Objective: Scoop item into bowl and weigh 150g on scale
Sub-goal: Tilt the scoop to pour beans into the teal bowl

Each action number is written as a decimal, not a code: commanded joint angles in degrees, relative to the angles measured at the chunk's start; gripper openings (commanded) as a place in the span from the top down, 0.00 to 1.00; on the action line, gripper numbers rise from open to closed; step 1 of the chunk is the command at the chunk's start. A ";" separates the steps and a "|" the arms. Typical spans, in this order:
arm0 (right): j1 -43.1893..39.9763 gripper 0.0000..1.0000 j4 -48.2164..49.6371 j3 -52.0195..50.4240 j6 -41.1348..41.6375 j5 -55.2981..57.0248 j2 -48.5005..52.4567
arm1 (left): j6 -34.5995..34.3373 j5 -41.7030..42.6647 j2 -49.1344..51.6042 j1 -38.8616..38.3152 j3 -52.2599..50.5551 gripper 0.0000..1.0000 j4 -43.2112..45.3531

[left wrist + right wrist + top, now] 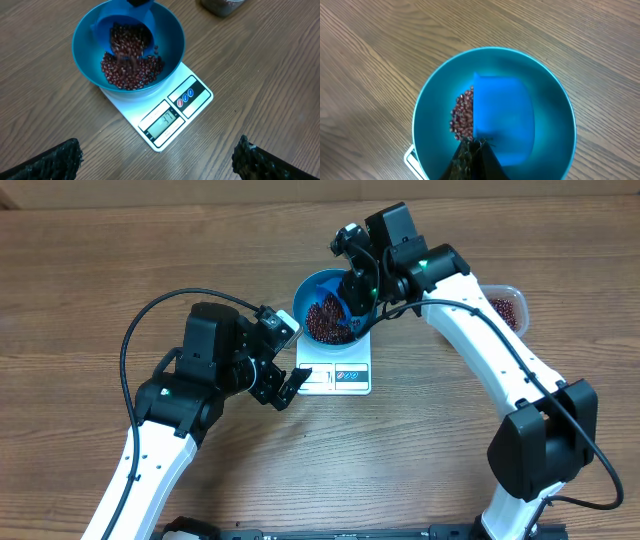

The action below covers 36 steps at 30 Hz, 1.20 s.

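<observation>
1. Found many small, oval, dark red-brown beans [131, 70] heaped loosely in the bottom of the deep blue bowl [85, 45], towards its 6 o'clock side in the left wrist view.
2. Saw more beans lying in the tilted blue scoop [125, 22] over the bowl's 12 o'clock wall, those at its lip blurred.
3. Found the bowl sitting on the 12 o'clock end of the white scale [340, 375], with the display [162, 121] at the 6 o'clock end; could not read its digits with certainty.
4. Saw the right gripper [358, 290] above the bowl, jaws pinched together on the scoop.
5. Saw the left gripper [290, 387] at 8 o'clock of the scale, fingertips [55, 157] wide apart and holding nothing.
6. Noted a clear tub [507, 305] of beans at 3 o'clock of the bowl, well apart, on the wooden table [100, 270].
</observation>
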 commanded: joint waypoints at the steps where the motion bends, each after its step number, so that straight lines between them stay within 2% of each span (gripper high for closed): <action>1: 0.92 0.96 -0.17 2.03 -1.31 4.09 -2.73 | -0.79 0.85 0.09 0.31 1.49 0.00 0.04; 19: 7.37 0.96 -0.46 2.03 -3.41 19.12 -2.73 | -0.79 0.85 0.09 0.31 1.49 0.00 0.04; 36: 8.50 0.96 -0.39 2.45 -3.58 21.70 -4.07 | -0.79 0.85 0.09 0.31 1.49 0.00 0.04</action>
